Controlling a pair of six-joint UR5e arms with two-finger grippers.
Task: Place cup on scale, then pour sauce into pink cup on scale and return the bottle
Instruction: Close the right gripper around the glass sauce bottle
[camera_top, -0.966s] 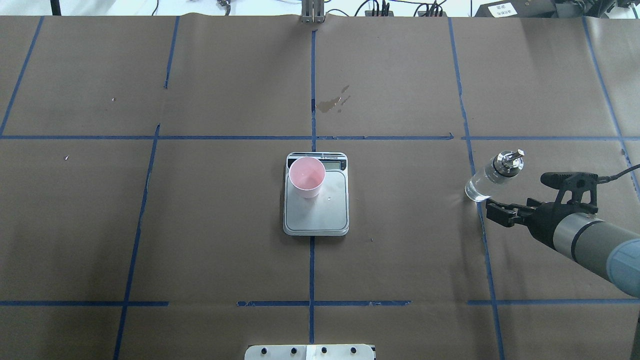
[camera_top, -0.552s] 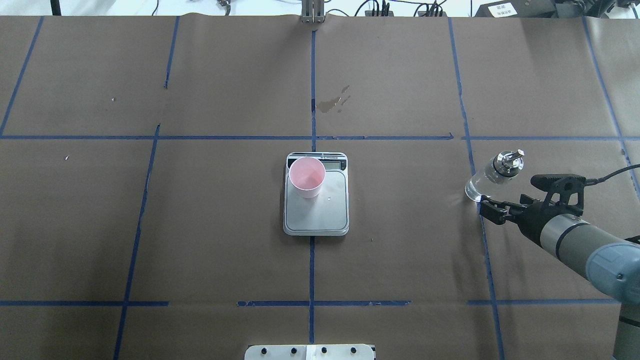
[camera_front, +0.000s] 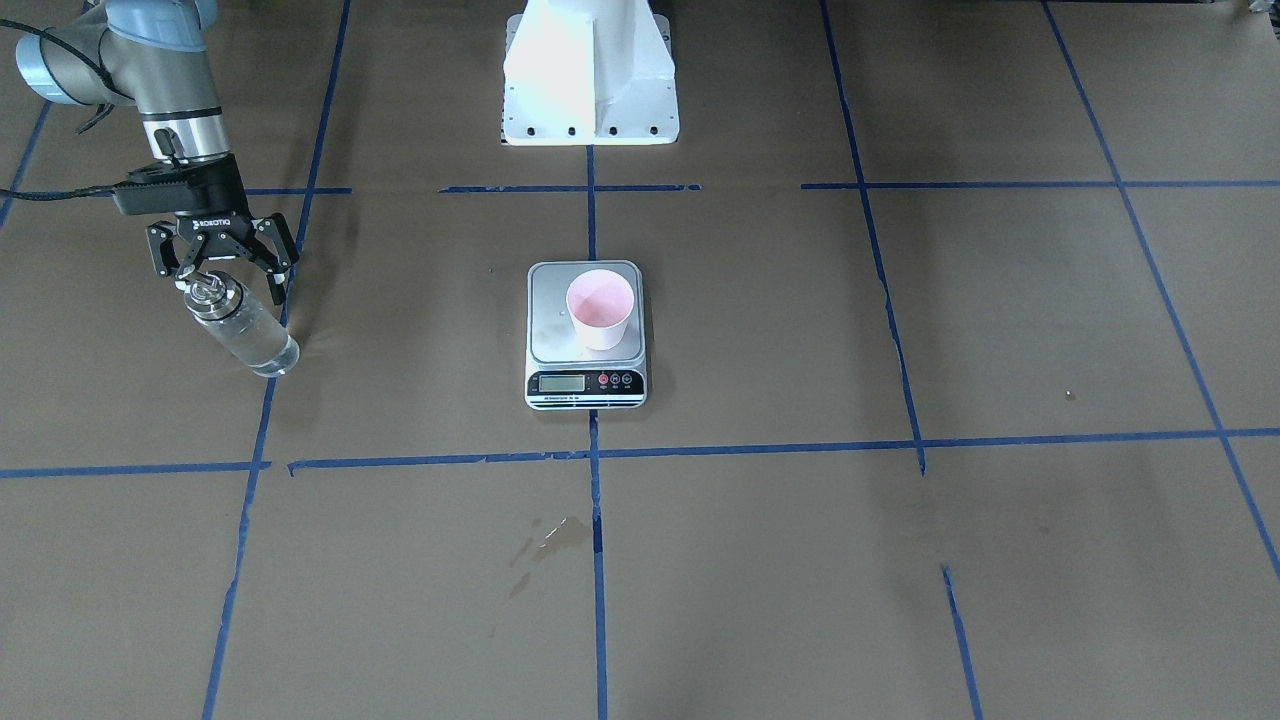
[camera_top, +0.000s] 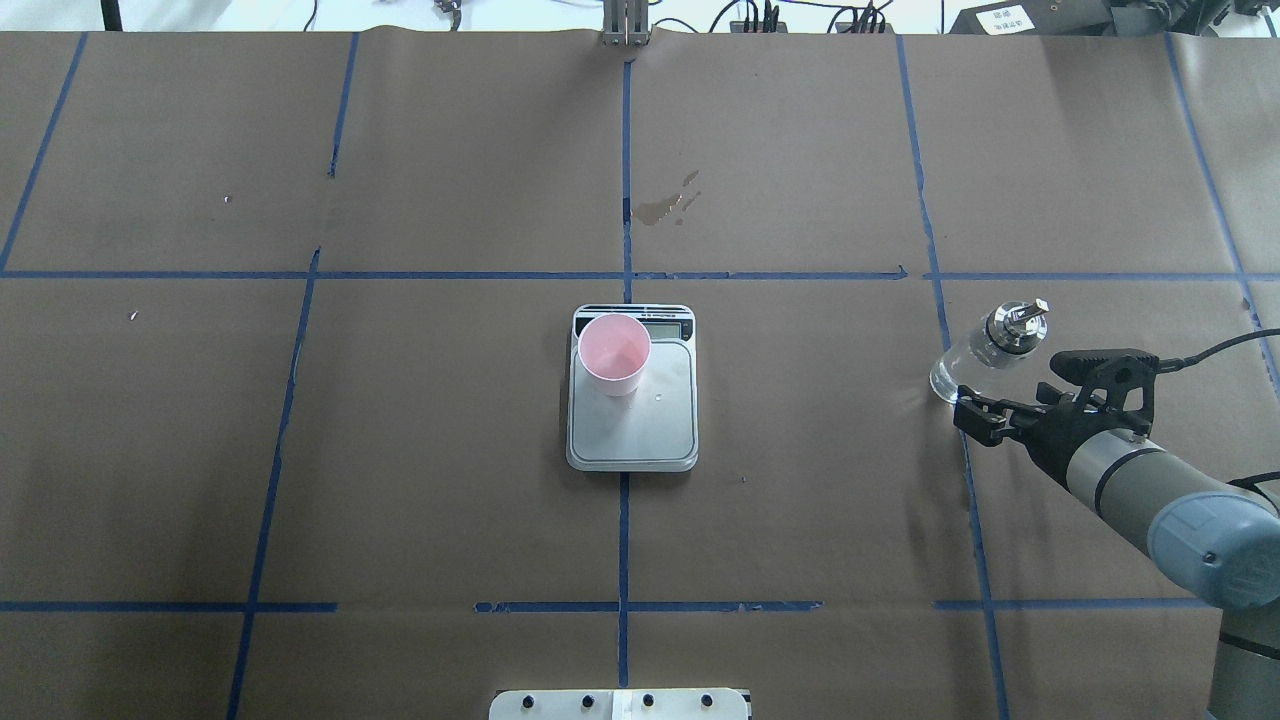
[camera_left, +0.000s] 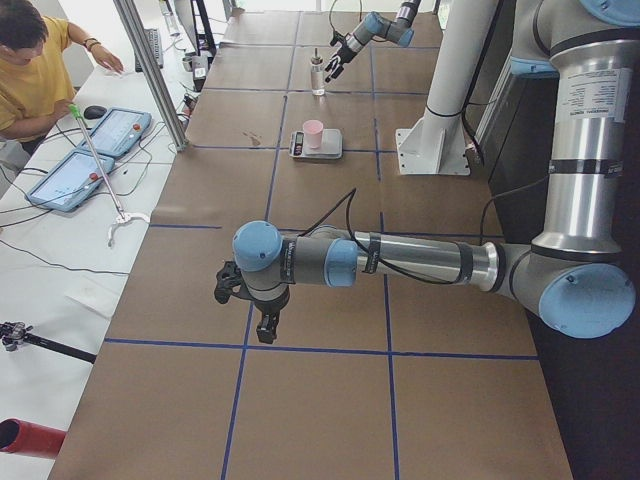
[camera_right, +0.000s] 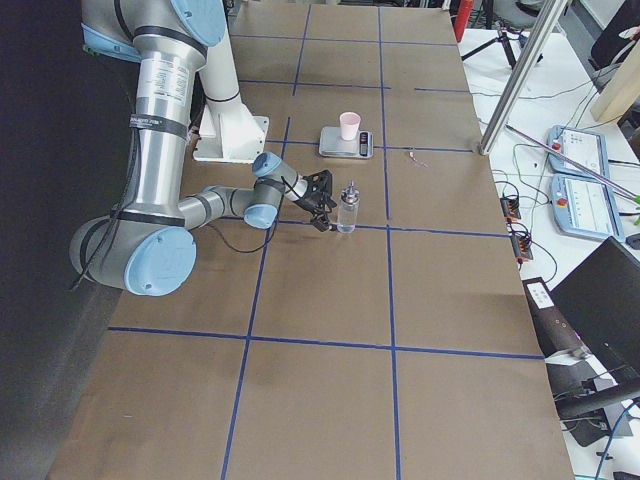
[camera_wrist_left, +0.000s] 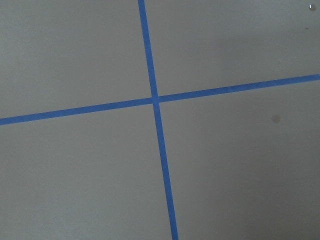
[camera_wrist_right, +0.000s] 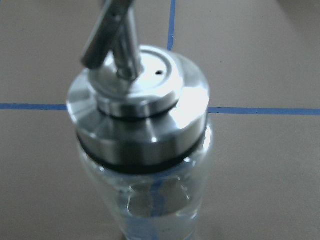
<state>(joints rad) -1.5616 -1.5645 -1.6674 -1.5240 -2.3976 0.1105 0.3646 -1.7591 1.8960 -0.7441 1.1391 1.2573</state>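
Both right gripper (camera_front: 222, 270) fingers (camera_front: 277, 255) have edged closer to the bottle (camera_front: 245, 335).

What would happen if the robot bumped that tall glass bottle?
The bottle is tall and slim on a small base, so a sideways bump would probably tip it. It looks like smooth glass, so it may be slippery and could crack if it falls. Its thick metal cap sits at the top, which likely makes it a bit top-heavy.
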